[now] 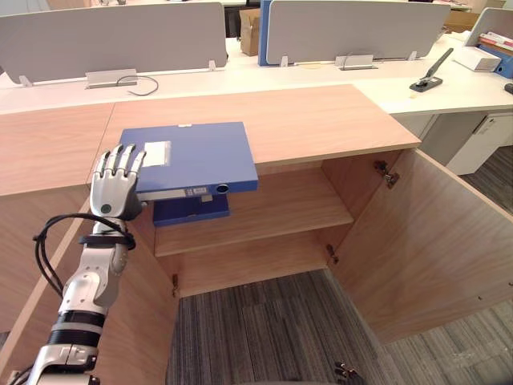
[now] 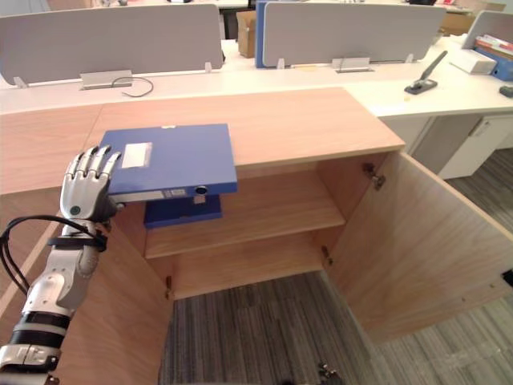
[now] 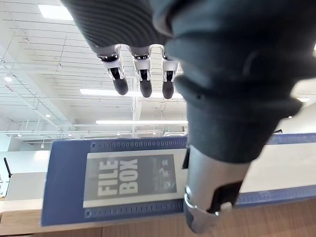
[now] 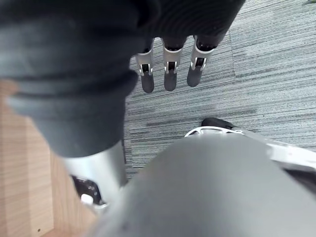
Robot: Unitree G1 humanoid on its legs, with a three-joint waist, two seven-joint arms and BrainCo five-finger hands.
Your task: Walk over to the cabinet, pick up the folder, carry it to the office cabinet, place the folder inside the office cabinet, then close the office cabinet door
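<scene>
A blue folder (image 1: 196,152) with a white label on its cover and spine (image 3: 69,182) lies flat at the level of the wooden office cabinet's top (image 1: 321,120), its front half out over the open compartment. My left hand (image 1: 112,188) is open at its left edge, with fingers (image 3: 143,79) over the cover and the thumb across the spine. Below it, another blue file (image 1: 191,210) sits on the cabinet's middle shelf (image 1: 280,212). My right hand (image 4: 170,74) hangs low over the grey carpet with relaxed fingers and holds nothing.
Both cabinet doors stand wide open: the right door (image 1: 433,241) swings far out to the right and the left door (image 1: 144,321) is beside my left arm. Behind the cabinet are white desks with grey dividers (image 1: 353,28) and a black stapler (image 1: 429,76). Striped carpet (image 1: 264,329) lies in front.
</scene>
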